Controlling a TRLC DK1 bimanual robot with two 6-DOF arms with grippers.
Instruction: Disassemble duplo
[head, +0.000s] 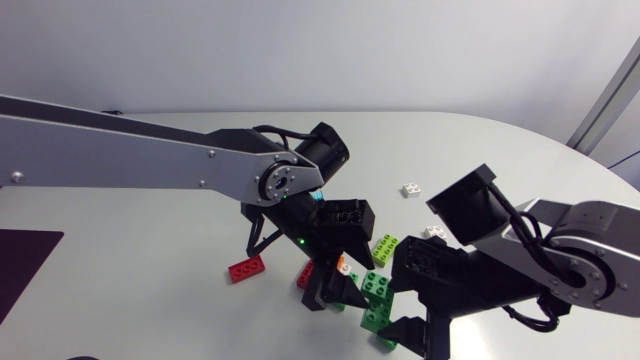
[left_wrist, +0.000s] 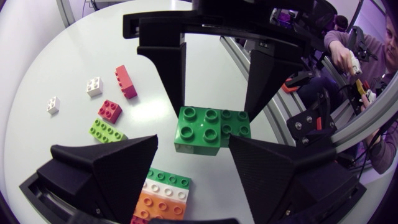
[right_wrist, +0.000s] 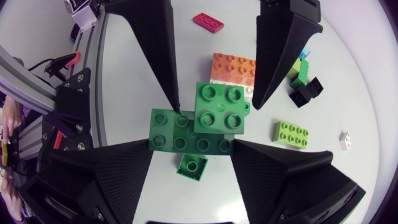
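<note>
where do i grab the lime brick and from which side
Take the lime brick across its short width, jaws on its two long flat sides, coming straight down from above. It lies flat on the table, studs up, with a small red brick close beside one long side and well apart from the green stack, so only the other long side looks free.

White table (head: 450, 150) (dark mat (head: 22, 272) aside).

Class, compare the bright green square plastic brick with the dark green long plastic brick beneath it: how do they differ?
The bright green square plastic brick shows four studs; the dark green long plastic brick is longer, with two rows of four. The bright one sits on top; the dark one lies underneath, partly covered. Both are green, studded and joined.
</note>
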